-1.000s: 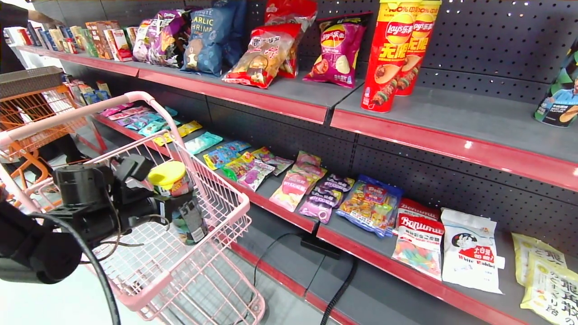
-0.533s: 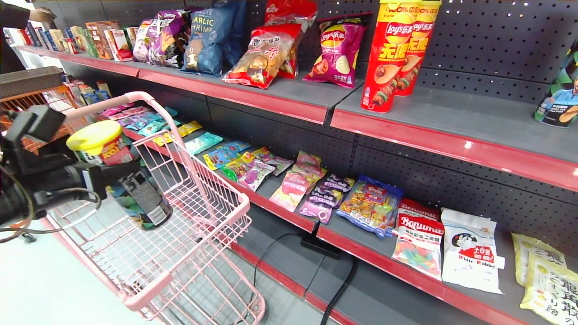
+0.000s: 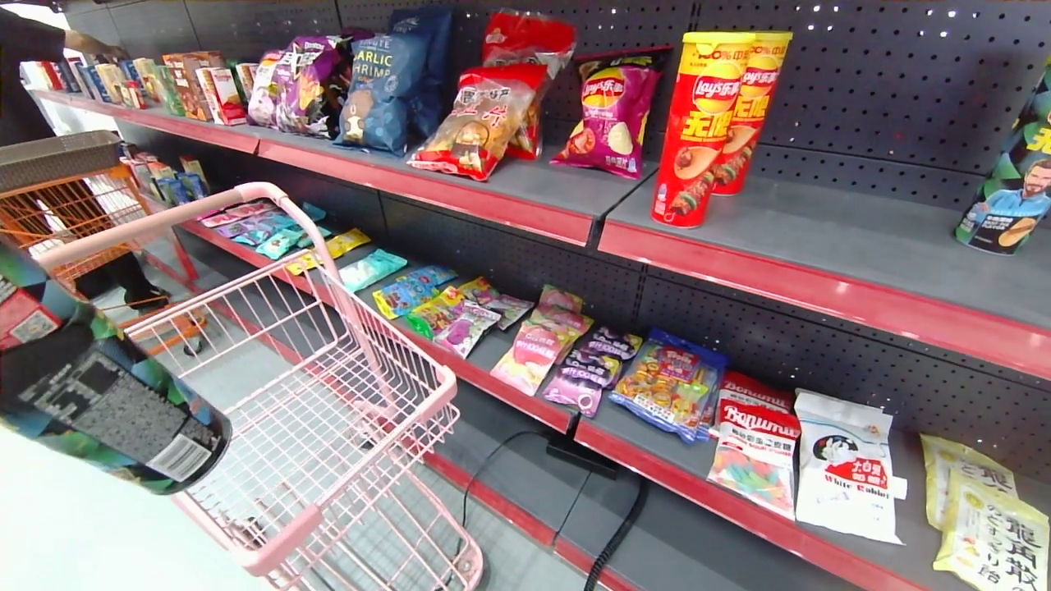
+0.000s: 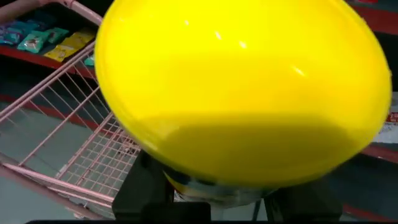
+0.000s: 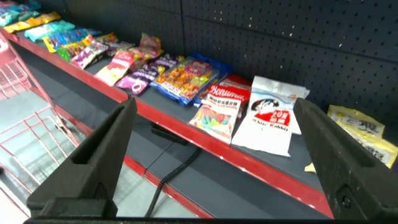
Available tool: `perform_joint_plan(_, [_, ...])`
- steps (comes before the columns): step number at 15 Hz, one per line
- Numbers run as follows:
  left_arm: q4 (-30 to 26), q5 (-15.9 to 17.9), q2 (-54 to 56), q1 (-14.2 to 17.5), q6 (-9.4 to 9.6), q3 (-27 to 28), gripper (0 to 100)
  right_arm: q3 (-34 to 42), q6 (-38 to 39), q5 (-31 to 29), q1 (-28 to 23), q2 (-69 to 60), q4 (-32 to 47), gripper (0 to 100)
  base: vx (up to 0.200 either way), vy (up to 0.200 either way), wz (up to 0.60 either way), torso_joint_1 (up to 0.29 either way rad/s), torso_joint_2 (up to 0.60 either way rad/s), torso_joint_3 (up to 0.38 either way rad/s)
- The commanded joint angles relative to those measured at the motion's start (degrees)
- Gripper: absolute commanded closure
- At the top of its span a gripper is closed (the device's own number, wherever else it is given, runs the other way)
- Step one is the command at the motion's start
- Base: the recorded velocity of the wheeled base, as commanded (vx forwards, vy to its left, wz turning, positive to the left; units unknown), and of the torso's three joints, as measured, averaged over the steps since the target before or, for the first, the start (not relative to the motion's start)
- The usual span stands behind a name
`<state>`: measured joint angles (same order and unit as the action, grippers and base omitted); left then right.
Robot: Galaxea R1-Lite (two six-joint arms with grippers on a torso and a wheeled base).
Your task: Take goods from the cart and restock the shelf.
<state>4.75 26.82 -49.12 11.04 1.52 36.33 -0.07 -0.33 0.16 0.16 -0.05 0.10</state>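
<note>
Left pincer (image 4: 214,196): dark fingers sit on either side of the chip canister (image 3: 98,386), just under its yellow lid (image 4: 242,87), pinching it. Right pincer (image 5: 214,107): fingers spread wide with nothing between them, hanging in front of the lower board's candy packets (image 5: 186,78).

Shelf (image 3: 821,226): grey boards with red front edges and a pegboard back.
- Upper board: snack bags and two red chip tubes (image 3: 714,115), upright and touching.
- Far right of upper board: a green canister (image 3: 1006,189).
- Lower board: flat candy packets in a row, plus a white bag (image 3: 846,468).

Pink cart (image 3: 447,386): wire basket, before the shelf on the robot's left.

Chip canister: green and black with a barcode, tilted, in the air by the cart's left rim, well apart from the shelf boards.
</note>
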Motion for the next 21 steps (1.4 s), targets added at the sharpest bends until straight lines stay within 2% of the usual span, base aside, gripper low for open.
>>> perform_joint_plan(1, [-0.1,0.2,7.6,0.3,0.06,-4.0,100,0.1,0.0,0.0,0.0,0.0,0.0,0,0.000,0.000,0.00,0.154,-0.48,-0.320])
perform_joint_plan(4, [-0.2,2.1,10.5,0.1,0.32,-5.7,100,0.0,0.2,0.0,0.0,0.0,0.0,0,0.000,0.000,0.00,0.186,-0.53,-0.338])
perform_joint_plan(8, [-0.2,2.2,11.1,0.0,0.41,-5.6,100,0.0,0.2,0.0,0.0,0.0,0.0,0,0.000,0.000,0.00,0.215,-0.56,-0.349])
perform_joint_plan(10, [-0.1,2.2,11.1,-1.8,0.50,-5.5,100,0.0,0.2,0.0,0.0,0.0,0.0,0,0.000,0.000,0.00,0.239,-0.60,-0.352])
perform_joint_plan(12, [-0.2,2.2,11.5,-1.9,0.94,-5.6,100,0.1,0.2,-0.1,0.0,0.0,0.0,0,0.000,0.000,0.00,0.237,-0.57,-0.327])
perform_joint_plan(15, [-0.2,2.2,12.2,-1.9,1.55,-5.7,100,0.0,0.1,-0.1,0.0,0.0,0.0,0,0.000,0.000,0.00,0.079,-0.19,-0.110])
perform_joint_plan(19, [-0.3,2.2,13.0,-1.9,1.55,-5.8,100,0.0,0.2,-0.1,0.0,0.0,0.0,0,0.000,0.000,-0.60,0.010,-0.02,-0.010])
perform_joint_plan(21, [-0.2,3.4,13.0,-1.9,1.64,-6.0,100,0.1,0.2,-0.1,0.0,0.0,0.0,0,0.000,0.000,-0.60,0.007,-0.01,-0.005])
